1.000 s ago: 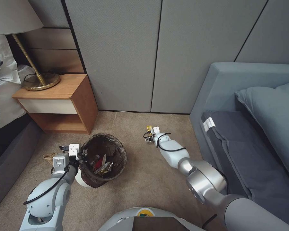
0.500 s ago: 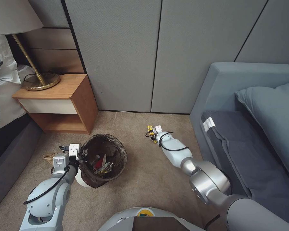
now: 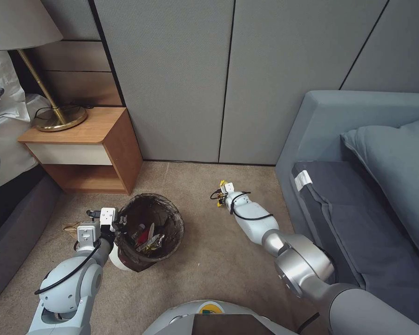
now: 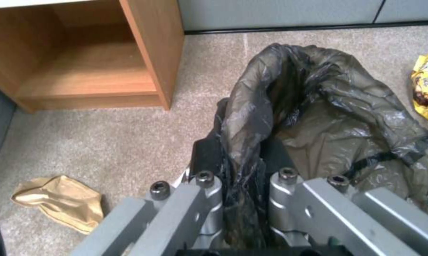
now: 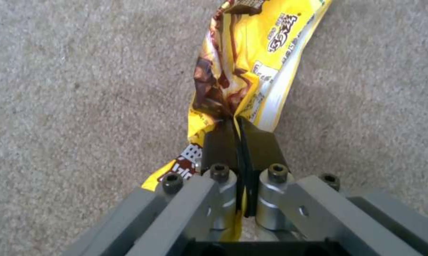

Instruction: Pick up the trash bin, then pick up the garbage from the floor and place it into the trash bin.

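The yellow wrapper [image 5: 244,67] is pinched between the right gripper [image 5: 237,129]'s two dark pads, which are clamped together on its creased middle; most of the packet fans out beyond the fingertips and a printed corner pokes out beside the jaws on the carpet [image 5: 81,89]; from the head view the right gripper [image 3: 221,191] has edged slightly to the right, toward the sofa, over the last second, the wrapper [image 3: 222,183] now showing only as a sliver at its tip; the catch looks made, and the carry to the bin is the step left for this piece; the bin [image 3: 150,230] stands well apart to the robot's left, litter already inside; the left gripper [image 4: 242,177] is clenched on the bin's rim and liner [image 4: 318,117], unchanged; a tan paper scrap [image 4: 62,202] lies on the carpet near it, in front of the nightstand [image 3: 86,149].
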Motion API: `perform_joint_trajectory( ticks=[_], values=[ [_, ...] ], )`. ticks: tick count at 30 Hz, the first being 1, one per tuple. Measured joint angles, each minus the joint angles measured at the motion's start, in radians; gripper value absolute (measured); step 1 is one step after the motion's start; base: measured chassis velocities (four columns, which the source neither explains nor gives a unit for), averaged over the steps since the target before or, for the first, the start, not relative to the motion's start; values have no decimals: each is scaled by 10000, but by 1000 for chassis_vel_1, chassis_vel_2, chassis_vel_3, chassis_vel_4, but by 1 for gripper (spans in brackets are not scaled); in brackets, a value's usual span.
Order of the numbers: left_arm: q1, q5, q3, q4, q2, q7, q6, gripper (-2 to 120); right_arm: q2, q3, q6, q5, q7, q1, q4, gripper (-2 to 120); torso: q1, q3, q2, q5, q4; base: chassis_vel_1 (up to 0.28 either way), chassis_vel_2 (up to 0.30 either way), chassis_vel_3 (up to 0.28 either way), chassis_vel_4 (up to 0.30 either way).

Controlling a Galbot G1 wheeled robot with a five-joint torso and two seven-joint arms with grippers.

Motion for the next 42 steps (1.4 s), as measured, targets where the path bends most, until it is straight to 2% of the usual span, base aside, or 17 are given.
perform_joint_trajectory(
  ticks=[8,12,14,15,17,18,20,21,24,25,27,29,31,33,36,37,42],
  values=[
    [-3,-11,-12,-13,15,8,0,7,-226,-17,-52,143,0,-159,518,0,0,0,0,0,0,0,0,0,0],
    [-4,-46,-68,-72,34,9,0,7,-732,-191,-339,941,113,-502,1700,0,0,0,0,0,2,0,0,0,0],
    [-5,-65,-97,-121,45,10,0,7,-1347,-378,-738,1711,358,-913,3236,0,0,0,0,1,-3,0,0,0,0],
    [-5,-65,-97,-121,45,10,0,7,-1347,-378,-738,1711,358,-913,3236,0,0,0,0,1,-3,0,0,0,0],
    [-10,-68,-98,-145,50,9,0,7,-1932,-429,-1050,2398,638,-1386,4878,0,0,0,0,0,-2,0,0,0,0],
    [-10,-68,-98,-145,50,9,0,7,-1932,-429,-1050,2398,638,-1386,4878,0,0,0,0,0,-2,0,0,0,0],
    [-28,-69,-65,-149,62,9,0,7,-2504,-404,-1261,3109,895,-1856,6460,0,0,0,0,3,3,0,0,0,0],
    [-28,-69,-65,-149,62,9,0,7,-2504,-404,-1261,3109,895,-1856,6460,0,0,0,0,3,3,0,0,0,0],
    [-100,-68,-3,-149,138,8,0,7,-3680,189,-1541,4315,1354,-2878,9431,0,0,-1,1,5,2,0,0,0,0],
    [-100,-68,-3,-149,138,8,0,7,-3680,189,-1541,4315,1354,-2878,9431,0,0,-1,1,5,2,0,0,0,0],
    [-161,-73,19,-151,237,17,0,7,-4839,758,-1684,5304,1777,-4090,12154,0,0,-2,1,4,-6,0,0,0,0],
    [-161,-73,22,-150,240,19,0,7,-4985,855,-1729,5477,1869,-4375,12708,0,0,-1,0,-1,-4,0,0,0,0],
    [-144,-72,40,-159,251,30,0,7,-5256,1148,-1829,5919,2108,-5073,14102,0,-1,-2,1,5,4,0,0,0,0],
    [-133,-71,41,-160,257,31,0,7,-5357,1283,-1871,6076,2178,-5317,14543,0,-1,-1,0,2,3,0,0,0,0],
    [-125,-70,21,-164,293,37,0,7,-5726,1850,-1969,6550,2312,-6169,16278,0,-1,-1,0,3,-1,0,0,0,0],
    [-125,-70,21,-164,293,37,0,7,-5726,1850,-1969,6550,2312,-6169,16278,0,-1,-1,0,3,-1,0,0,0,0],
    [-139,-70,-4,-162,311,43,0,7,-6154,2459,-2030,7255,2426,-7060,18599,0,-1,-1,1,-1,-2,0,0,0,0]
  ],
)
